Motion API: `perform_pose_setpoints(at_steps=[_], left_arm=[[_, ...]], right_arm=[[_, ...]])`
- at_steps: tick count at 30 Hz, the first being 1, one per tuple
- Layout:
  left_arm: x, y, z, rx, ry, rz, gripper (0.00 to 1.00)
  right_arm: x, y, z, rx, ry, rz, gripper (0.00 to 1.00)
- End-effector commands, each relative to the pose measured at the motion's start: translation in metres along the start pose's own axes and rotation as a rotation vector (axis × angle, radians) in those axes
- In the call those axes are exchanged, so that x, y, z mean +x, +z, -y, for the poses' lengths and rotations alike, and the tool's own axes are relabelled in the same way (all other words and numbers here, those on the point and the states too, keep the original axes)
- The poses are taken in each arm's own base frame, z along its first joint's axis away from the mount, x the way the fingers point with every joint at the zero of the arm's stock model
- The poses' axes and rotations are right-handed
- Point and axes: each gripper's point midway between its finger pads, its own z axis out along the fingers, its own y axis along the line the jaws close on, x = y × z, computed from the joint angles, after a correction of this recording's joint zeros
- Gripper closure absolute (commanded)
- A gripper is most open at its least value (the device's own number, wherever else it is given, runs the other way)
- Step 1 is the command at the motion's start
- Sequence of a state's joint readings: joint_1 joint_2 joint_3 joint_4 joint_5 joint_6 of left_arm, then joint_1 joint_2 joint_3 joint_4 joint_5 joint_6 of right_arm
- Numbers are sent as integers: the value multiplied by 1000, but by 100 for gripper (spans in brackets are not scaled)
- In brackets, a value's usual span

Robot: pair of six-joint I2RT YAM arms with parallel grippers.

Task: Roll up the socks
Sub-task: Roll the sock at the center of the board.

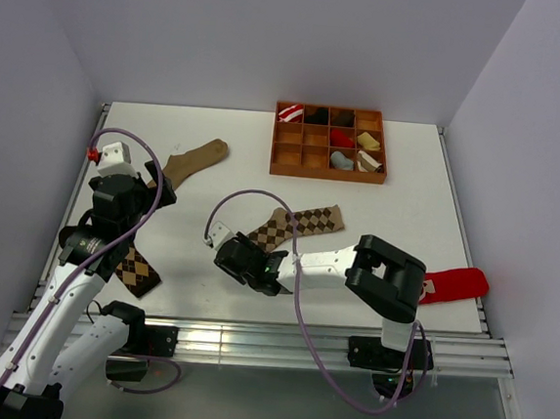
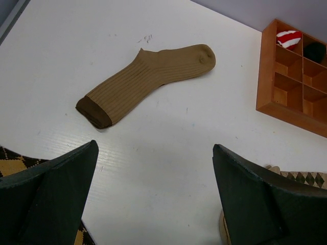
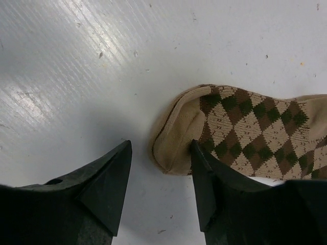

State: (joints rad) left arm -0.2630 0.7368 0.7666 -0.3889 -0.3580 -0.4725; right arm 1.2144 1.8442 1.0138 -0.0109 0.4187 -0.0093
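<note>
Plainly, right gripper (image 3: 161, 145) gapes at the rounded toe end of the lighter argyle sock (image 3: 250, 132); left gripper (image 2: 154, 147) spreads wide over ridged white surface (image 2: 168, 168).

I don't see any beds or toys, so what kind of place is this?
Probably a robot practice lab, not a home. Plain walls box in a white table, a left arm and a right arm are bolted at its near edge, and a light argyle sock lies on it with a wooden tray.
</note>
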Motion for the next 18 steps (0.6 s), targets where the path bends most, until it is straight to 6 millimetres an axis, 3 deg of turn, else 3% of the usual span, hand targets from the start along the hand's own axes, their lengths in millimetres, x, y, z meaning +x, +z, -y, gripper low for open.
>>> perform_pose_setpoints(at_steps=[1, 6, 16, 18], left_arm=[[0, 0, -3, -10, 3, 3, 1], [0, 0, -3, -10, 4, 1, 0], [5, 3, 0, 1, 4, -20, 1], [8, 4, 6, 28, -2, -34, 1]], right_arm=[[6, 7, 3, 40, -19, -15, 44], [19, 13, 5, 66, -34, -47, 53], [-2, 10, -3, 10, 65, 30, 97], [-12, 5, -4, -36, 108, 56, 100]])
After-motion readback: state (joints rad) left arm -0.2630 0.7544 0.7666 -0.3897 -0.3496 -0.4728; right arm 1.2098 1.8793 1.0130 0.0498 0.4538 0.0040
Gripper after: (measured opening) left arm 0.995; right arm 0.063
